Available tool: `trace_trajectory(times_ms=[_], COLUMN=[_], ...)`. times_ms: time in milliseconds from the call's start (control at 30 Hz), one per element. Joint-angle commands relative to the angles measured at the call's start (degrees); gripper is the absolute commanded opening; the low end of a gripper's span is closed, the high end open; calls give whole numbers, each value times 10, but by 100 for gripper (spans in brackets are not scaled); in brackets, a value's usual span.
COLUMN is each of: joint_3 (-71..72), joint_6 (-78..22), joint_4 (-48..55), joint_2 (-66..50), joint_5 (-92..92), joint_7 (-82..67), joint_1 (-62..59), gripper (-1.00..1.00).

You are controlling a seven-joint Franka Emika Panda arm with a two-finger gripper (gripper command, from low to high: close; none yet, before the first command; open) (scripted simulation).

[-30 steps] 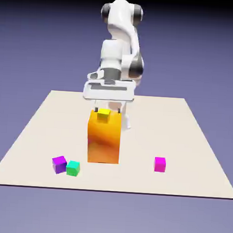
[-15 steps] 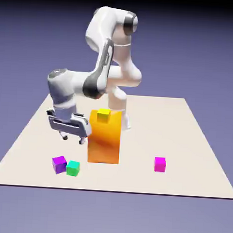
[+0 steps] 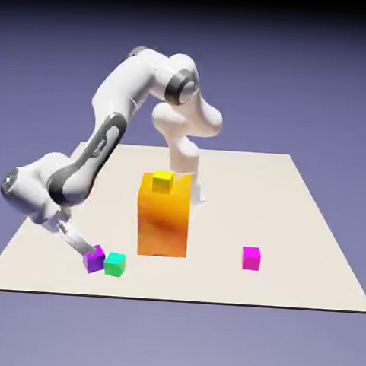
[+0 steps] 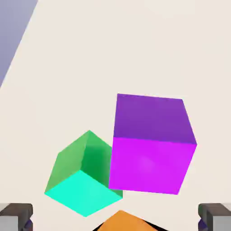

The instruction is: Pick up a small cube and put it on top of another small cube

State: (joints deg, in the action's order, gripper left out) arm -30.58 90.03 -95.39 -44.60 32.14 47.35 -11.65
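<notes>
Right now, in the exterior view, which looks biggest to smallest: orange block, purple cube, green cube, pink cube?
1. Orange block, by far the largest.
2. Purple cube, green cube and pink cube look about alike; I can't rank them.

Three small cubes sit on the table [image 3: 305, 224]: one purple cube [image 3: 95, 258], one green cube and one pink cube. There is one tall orange block [image 3: 163, 219] with one yellow cube on top.
</notes>
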Motion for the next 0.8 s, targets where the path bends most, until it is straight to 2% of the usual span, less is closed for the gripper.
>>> trace_trajectory(times_ms=[0,67,200,233,367,600,767], joint_3=[-8,-11,6,6,-9,94,104], joint_6=[-23,-29,48,48,-23,-36,53], joint_4=[18,23,-45,-45,17,-7,-91], joint_2=[-21,-27,-45,-45,-28,68,61], joint_5=[9,11,36,36,13,-117,-101], joint_7=[1,2,-19,-19,0,14,0], joint_1=[-3,-4,16,16,-3,12,27], gripper=[0,0,0,-100,-100,-100,-100])
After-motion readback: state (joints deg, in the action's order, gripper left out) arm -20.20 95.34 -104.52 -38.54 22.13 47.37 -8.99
